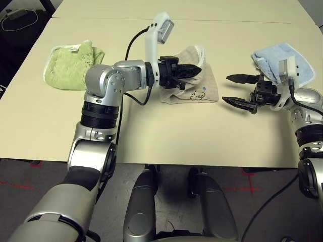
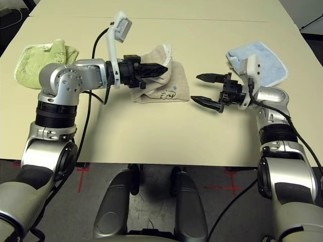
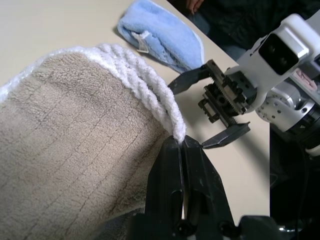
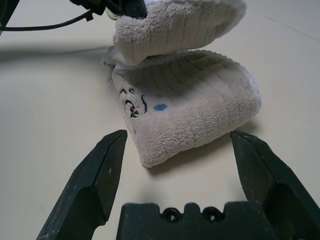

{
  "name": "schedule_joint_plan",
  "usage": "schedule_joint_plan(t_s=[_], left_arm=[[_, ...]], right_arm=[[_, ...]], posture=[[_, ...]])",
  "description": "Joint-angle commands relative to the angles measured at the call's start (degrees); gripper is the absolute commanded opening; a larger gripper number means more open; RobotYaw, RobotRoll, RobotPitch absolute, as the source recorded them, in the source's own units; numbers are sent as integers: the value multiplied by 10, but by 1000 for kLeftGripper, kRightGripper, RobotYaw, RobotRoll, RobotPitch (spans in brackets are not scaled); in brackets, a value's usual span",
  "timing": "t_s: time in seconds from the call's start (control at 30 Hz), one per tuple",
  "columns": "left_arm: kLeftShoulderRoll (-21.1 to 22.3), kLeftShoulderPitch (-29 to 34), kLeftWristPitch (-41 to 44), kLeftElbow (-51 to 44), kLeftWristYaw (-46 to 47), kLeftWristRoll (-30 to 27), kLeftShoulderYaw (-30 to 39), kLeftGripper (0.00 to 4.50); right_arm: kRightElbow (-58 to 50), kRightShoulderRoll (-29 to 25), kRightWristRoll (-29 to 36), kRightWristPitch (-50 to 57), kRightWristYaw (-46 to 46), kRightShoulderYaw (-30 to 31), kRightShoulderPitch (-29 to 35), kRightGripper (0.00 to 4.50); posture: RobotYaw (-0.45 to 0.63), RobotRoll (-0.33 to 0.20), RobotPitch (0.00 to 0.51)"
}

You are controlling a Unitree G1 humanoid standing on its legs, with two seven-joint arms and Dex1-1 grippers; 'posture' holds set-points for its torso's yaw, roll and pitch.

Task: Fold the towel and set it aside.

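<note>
The beige towel point(image 1: 207, 86) lies partly folded at the table's middle, with its small dark logo point(image 4: 134, 105) on the lower layer facing my right gripper. My left gripper point(image 1: 198, 71) is shut on the towel's white stitched edge point(image 3: 150, 85) and holds that upper layer lifted above the lower one. My right gripper point(image 1: 226, 89) hovers open just to the right of the towel, its fingers point(image 4: 100, 170) spread wide and pointing toward the folded end without touching it.
A light green towel point(image 1: 70, 63) lies crumpled at the table's left. A light blue towel point(image 1: 282, 58) lies at the right, just behind my right wrist. The near half of the tan table point(image 1: 166, 136) is bare, its front edge close to me.
</note>
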Motion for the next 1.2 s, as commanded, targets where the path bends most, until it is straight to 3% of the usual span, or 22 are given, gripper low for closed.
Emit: schedule_joint_plan(t_s=[0.03,0.73,0.87,1.13,1.2], left_arm=[[-15,6,-14,12,-9,14,-18,13],[-86,6,-69,73,1,87,-33,13],[-85,11,-65,60,-6,86,-40,1105],[-49,-7,-1,-2,-19,40,3,4213],[-37,-12,12,-13,-18,30,19,4454]], right_arm=[[4,-6,-2,-1,3,-5,7,4500],[3,-3,-8,-8,0,0,8,4500],[4,-2,-9,-8,0,1,7,4500],[13,-4,-13,-12,1,0,1,4500],[14,-4,-12,-11,2,-2,-2,4500]], posture=[[79,0,242],[75,0,245],[75,0,244],[81,0,236],[81,0,234]])
